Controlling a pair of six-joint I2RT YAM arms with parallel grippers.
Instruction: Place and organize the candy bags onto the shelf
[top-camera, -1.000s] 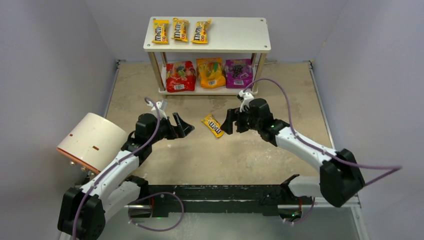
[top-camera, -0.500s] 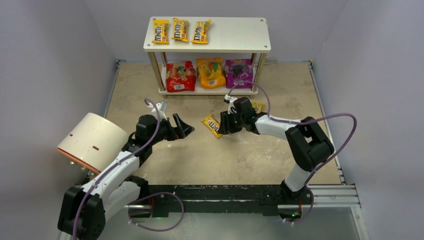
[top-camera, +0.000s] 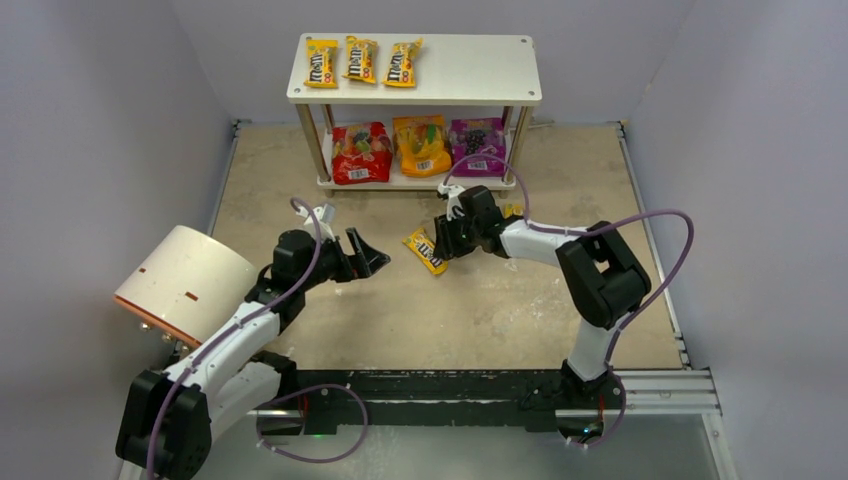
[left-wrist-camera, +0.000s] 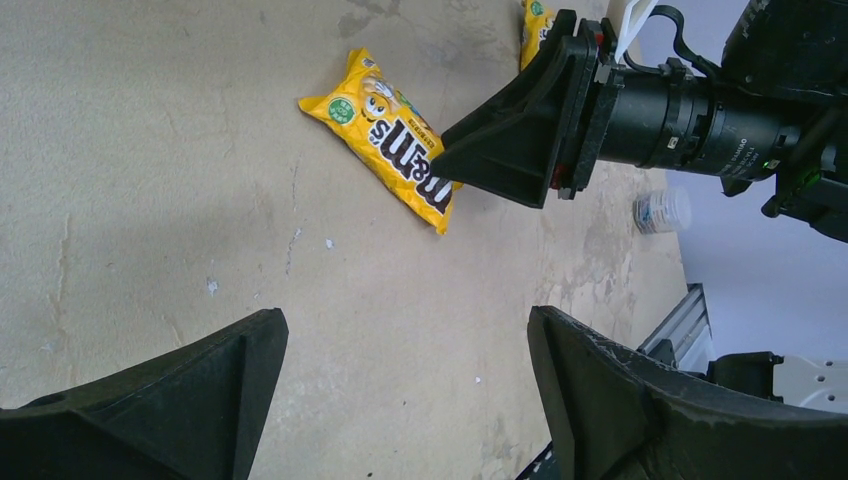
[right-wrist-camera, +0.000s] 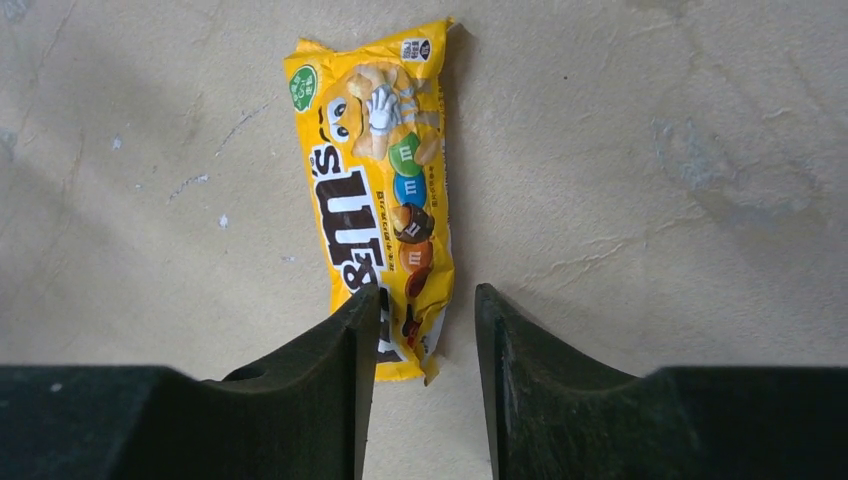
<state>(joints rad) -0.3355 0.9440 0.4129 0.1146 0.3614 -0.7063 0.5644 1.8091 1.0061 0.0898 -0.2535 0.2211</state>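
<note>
A yellow M&M's packet (top-camera: 425, 251) lies flat on the tabletop in front of the shelf (top-camera: 470, 70); it also shows in the left wrist view (left-wrist-camera: 395, 150) and in the right wrist view (right-wrist-camera: 380, 210). My right gripper (top-camera: 446, 243) (right-wrist-camera: 425, 312) is low over the packet's near end, its jaws narrowly apart with the packet's corner between them. My left gripper (top-camera: 371, 254) (left-wrist-camera: 405, 330) is wide open and empty, left of the packet. Three yellow packets (top-camera: 360, 60) lie on the top board. Red (top-camera: 360, 153), orange (top-camera: 421, 145) and purple (top-camera: 477, 146) pouches stand on the lower board. Another yellow packet (top-camera: 514, 211) lies behind my right arm.
A white-and-orange cylinder (top-camera: 185, 283) lies on its side at the left, beside my left arm. Grey walls close in the table on three sides. A metal rail (top-camera: 450, 385) runs along the near edge. My right arm's purple cable (top-camera: 660, 260) loops out to the right.
My right arm has folded in and its gripper has come down onto the packet's end. The yellow packet behind it has come into view. The left arm has not moved.
</note>
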